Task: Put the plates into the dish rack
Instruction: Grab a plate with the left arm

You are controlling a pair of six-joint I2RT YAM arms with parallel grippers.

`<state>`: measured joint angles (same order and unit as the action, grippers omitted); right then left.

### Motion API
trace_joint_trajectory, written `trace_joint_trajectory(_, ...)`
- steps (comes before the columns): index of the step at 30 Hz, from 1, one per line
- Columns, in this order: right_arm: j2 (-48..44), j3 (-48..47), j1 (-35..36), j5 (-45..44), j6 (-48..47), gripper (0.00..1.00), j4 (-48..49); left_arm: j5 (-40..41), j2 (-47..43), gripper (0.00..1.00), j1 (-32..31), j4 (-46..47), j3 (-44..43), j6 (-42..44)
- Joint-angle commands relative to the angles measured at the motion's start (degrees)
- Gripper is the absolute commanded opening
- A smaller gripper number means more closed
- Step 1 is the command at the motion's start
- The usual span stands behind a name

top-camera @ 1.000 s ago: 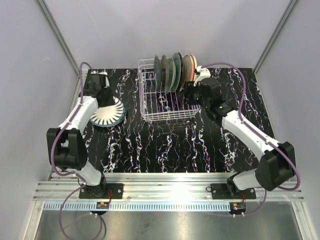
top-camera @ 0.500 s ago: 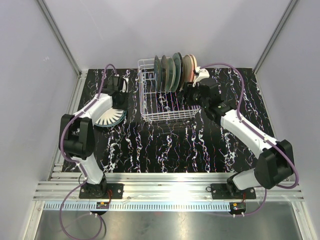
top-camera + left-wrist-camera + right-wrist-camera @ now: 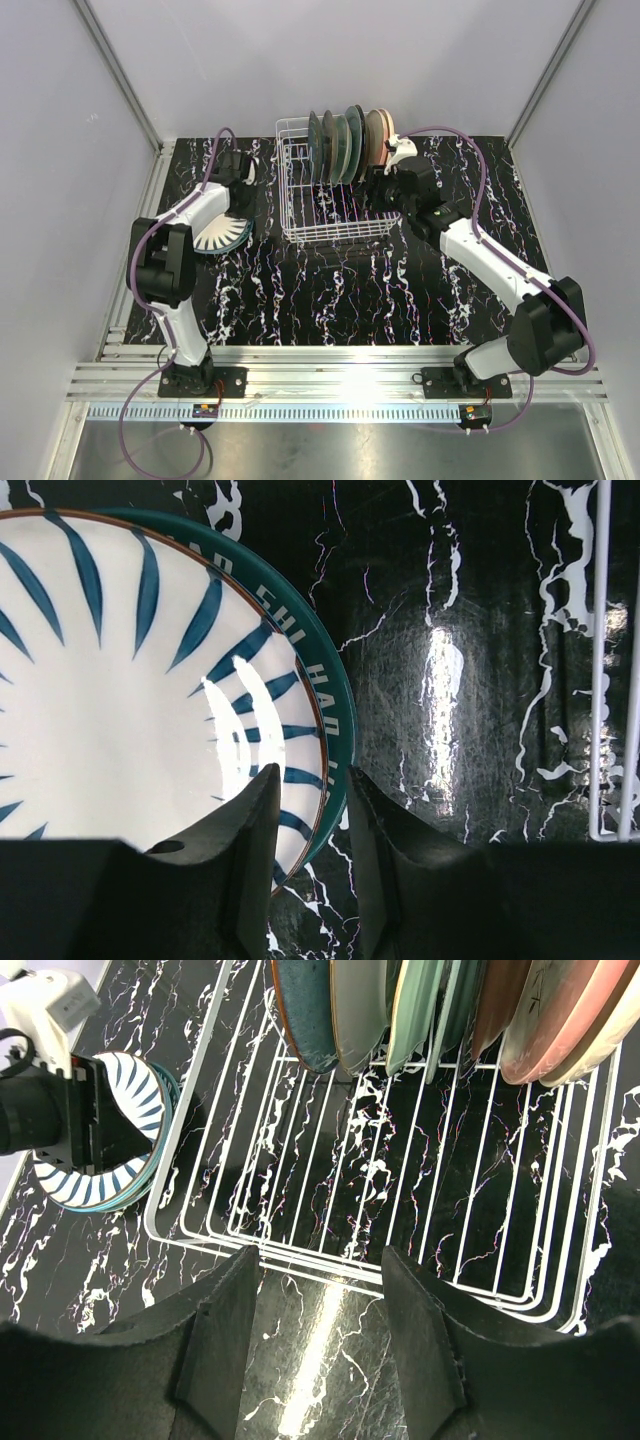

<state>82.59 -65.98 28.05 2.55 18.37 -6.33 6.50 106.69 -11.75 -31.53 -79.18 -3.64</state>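
Left arm has swung right from the far-left corner, so the left gripper (image 3: 312,772) now sits at the rack-side rim of the blue-rayed plate (image 3: 120,700) stacked on a teal plate (image 3: 338,715) on the table (image 3: 330,290), fingers slightly apart over that rim. Right gripper (image 3: 322,1252) hovers parted and empty over the dish rack (image 3: 335,238) front edge. Other plates (image 3: 345,140) stand upright at the rack's back.
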Motion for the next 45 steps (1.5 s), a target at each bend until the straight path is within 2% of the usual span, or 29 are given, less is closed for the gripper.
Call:
trace_joint_trajectory(1, 0.3, -2.6, -0.4, -0.6, -0.8, 0.60, 0.6, 0.4, 0.8, 0.34, -0.3, 0.6, -2.1, 0.8)
trace_joint_trajectory(15, 0.7, -2.7, -0.3, -0.6, -0.8, 0.60, 0.7, 1.2, 2.7, 0.28, -0.3, 0.9, -1.2, 0.9)
trace_joint_trajectory(23, 0.6, -2.6, -0.4, -0.5, -0.8, 0.60, 0.7, 1.6, 3.6, 0.20, -0.3, 1.0, -0.5, 0.7)
trace_joint_trajectory(31, 0.9, -2.7, -0.4, -0.4, -0.8, 0.60, 0.7, 1.8, 3.8, 0.18, -0.3, 1.3, 0.3, 0.9)
trace_joint_trajectory(35, 0.9, -2.7, -0.4, -0.4, -0.8, 0.60, 0.6, 1.8, 3.7, 0.11, -0.3, 1.2, 0.2, 0.9)
trace_joint_trajectory(37, 1.0, -2.7, -0.4, -0.4, -0.8, 0.60, 0.6, 1.8, 3.4, 0.00, -0.3, 1.0, 0.1, 1.0)
trace_joint_trajectory(45, 0.6, -2.9, -0.4, -0.2, -0.8, 0.60, 0.1, 1.6, 1.4, 0.00, -0.3, -0.6, -1.3, -0.6)
